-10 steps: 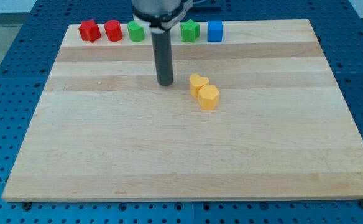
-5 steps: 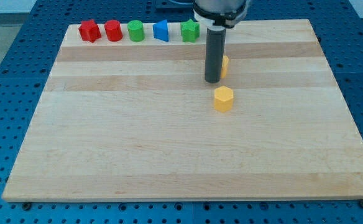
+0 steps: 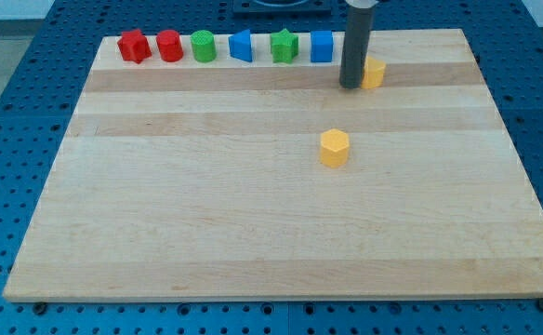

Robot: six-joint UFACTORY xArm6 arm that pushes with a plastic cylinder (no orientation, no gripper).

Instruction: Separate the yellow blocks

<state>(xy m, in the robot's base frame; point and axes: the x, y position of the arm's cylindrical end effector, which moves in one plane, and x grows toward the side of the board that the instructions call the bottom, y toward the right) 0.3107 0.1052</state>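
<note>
Near the worktop's (image 3: 495, 186) top edge, my tip (image 3: 350, 87) is pressed against one yellow block (image 3: 374, 72); the yellow hexagon (image 3: 335, 148) is left well apart. No hand is fitted; separation looks done.

Pale striped wood table (image 3: 206, 214). Two red blocks (image 3: 134, 46) (image 3: 169, 46), two green (image 3: 203, 46) (image 3: 284, 45), two blue (image 3: 242, 45) (image 3: 322, 46), two yellow (image 3: 335, 148) (image 3: 374, 72). Dark rod (image 3: 355, 46).

My tip (image 3: 350, 86) touches 1 block's (image 3: 374, 72) left; another (image 3: 334, 148) lies below.
</note>
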